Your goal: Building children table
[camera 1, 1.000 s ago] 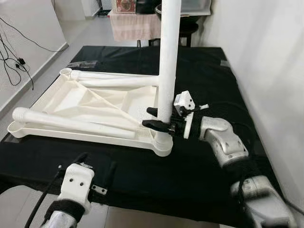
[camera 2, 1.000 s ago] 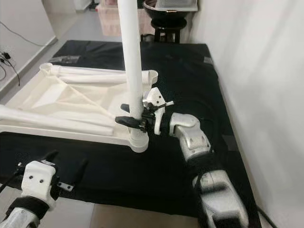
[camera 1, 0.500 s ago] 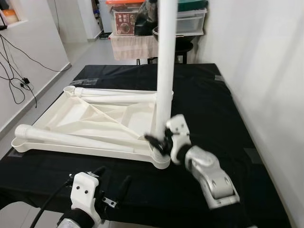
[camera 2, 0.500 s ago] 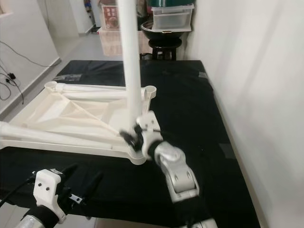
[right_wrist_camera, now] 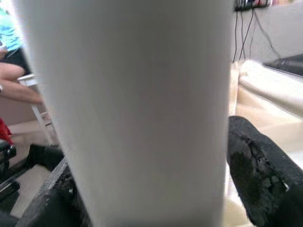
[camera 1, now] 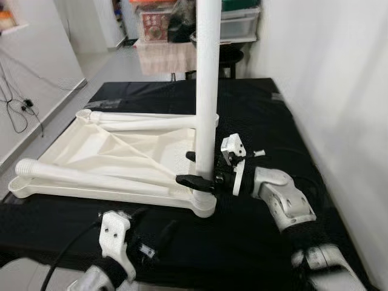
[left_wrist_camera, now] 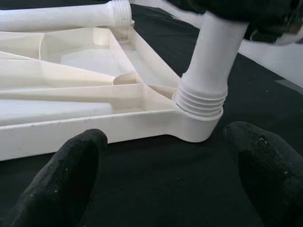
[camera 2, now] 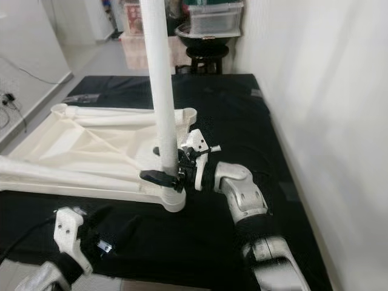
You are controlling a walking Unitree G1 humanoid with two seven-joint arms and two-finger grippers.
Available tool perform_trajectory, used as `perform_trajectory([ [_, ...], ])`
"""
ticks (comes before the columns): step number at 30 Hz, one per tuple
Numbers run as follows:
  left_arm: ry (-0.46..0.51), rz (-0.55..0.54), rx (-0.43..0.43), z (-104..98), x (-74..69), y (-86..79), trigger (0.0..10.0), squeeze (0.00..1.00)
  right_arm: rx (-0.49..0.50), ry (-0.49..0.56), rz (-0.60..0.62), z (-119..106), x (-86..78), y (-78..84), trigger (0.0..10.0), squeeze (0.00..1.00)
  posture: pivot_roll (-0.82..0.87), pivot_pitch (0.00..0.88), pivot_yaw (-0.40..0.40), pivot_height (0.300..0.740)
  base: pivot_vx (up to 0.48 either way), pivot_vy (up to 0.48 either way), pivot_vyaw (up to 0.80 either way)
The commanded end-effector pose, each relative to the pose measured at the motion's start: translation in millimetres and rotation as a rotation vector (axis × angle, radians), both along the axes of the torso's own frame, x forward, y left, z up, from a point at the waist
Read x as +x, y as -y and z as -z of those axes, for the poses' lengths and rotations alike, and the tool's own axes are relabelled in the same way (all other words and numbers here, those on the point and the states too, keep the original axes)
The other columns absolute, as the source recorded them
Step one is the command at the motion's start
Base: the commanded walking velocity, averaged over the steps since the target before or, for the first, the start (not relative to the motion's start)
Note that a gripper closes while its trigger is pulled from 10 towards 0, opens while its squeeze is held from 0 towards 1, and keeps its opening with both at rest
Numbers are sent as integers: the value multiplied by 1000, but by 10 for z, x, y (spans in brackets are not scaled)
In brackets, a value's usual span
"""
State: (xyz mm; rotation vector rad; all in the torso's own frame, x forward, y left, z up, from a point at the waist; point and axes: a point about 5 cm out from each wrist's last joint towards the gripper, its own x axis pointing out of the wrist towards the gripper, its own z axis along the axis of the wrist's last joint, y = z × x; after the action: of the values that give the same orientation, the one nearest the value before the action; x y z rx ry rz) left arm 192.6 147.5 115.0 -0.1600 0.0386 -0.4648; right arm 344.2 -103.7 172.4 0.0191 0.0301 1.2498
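Note:
A white plastic tabletop [camera 1: 103,151] lies upside down on the black cloth. One white leg [camera 1: 206,91] stands upright in its near right corner socket [left_wrist_camera: 199,123], with the screw thread [left_wrist_camera: 199,101] showing just above the socket. My right gripper [camera 1: 193,168] is shut on this leg just above the socket; the leg [right_wrist_camera: 137,109] sits between its black fingers [right_wrist_camera: 258,170]. Three loose legs lie on the tabletop, one along the near edge [camera 1: 91,176] and two along the far edge [camera 1: 145,121]. My left gripper [left_wrist_camera: 163,179] is open, well above the cloth, facing the socket and touching nothing.
The black cloth [camera 1: 254,109] covers the work surface, which runs close along a white wall [camera 1: 339,91] on the right. A stool and storage boxes [camera 1: 233,54] stand behind it. Cables [camera 1: 18,109] hang along the wall at left. A seated person's leg [right_wrist_camera: 19,80] is nearby.
The camera has shifted. My right forearm has swung from a steep angle back to level, still holding the leg's base. My left gripper has moved right, closer to the corner socket.

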Motion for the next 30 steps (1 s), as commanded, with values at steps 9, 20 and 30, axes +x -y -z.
perform_trajectory([
  [9, -34, -17, -15, 65, 49, -22, 10000, 0, 13, -120, -46, 253, 25, 28, 0, 0, 49, 10, 25, 740, 0, 0, 0],
  [20, -37, -11, -34, 48, 52, -57, 10000, 0, 25, -103, 78, 258, 124, 33, 0, 0, 38, 29, 34, 740, 0, 0, 0],
  [30, -32, -30, -40, 3, 60, -126, 10000, 0, -140, 65, 825, 446, 9, 114, 0, 0, -9, 68, 36, 740, 0, 0, 0],
])
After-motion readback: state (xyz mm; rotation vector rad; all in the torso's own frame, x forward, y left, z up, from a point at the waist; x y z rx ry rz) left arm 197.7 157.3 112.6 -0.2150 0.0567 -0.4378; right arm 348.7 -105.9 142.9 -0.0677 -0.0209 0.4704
